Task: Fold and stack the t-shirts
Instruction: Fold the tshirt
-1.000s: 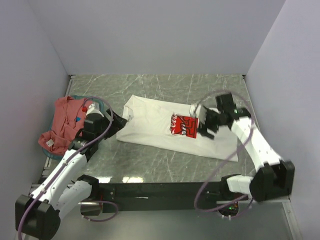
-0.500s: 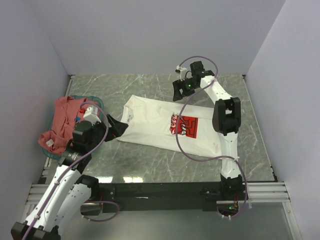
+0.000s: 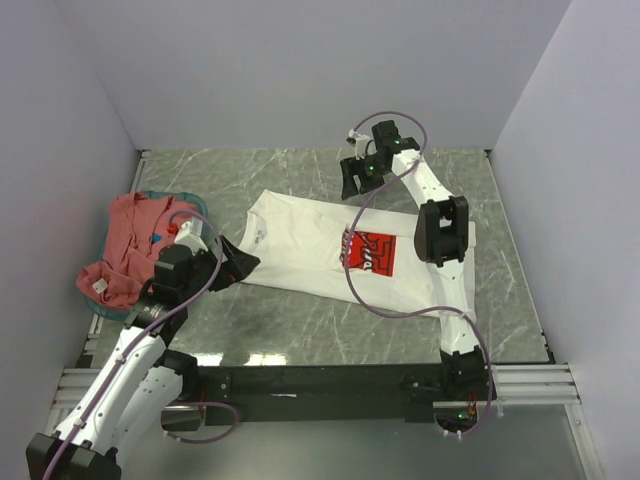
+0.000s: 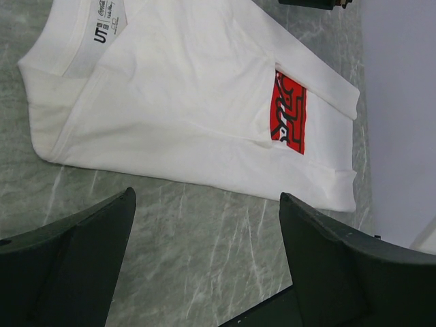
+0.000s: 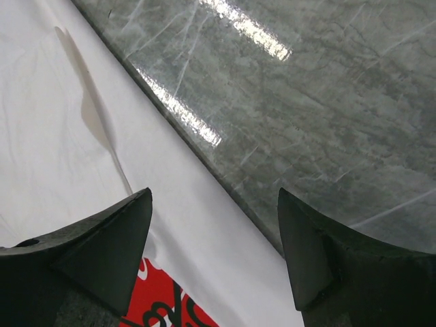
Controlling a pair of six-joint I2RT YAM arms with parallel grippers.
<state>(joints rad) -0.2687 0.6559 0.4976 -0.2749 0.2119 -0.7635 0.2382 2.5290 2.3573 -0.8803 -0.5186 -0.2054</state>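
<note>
Looking down from above, we find the white t-shirt (image 3: 300,255) flat at the centre of the tabletop (image 3: 300,325), its long axis slanting from the collar (image 3: 257,228) at centre left down to the lower right. Our left end effector (image 3: 238,262), fingers apart and empty, sits just beside that collar end, so it is nearer. Our right end effector (image 3: 352,180), also apart, hovers over the shirt's upper edge. The salmon t-shirt (image 3: 120,250) lies heaped in the basket (image 3: 197,208) at far left.
</note>
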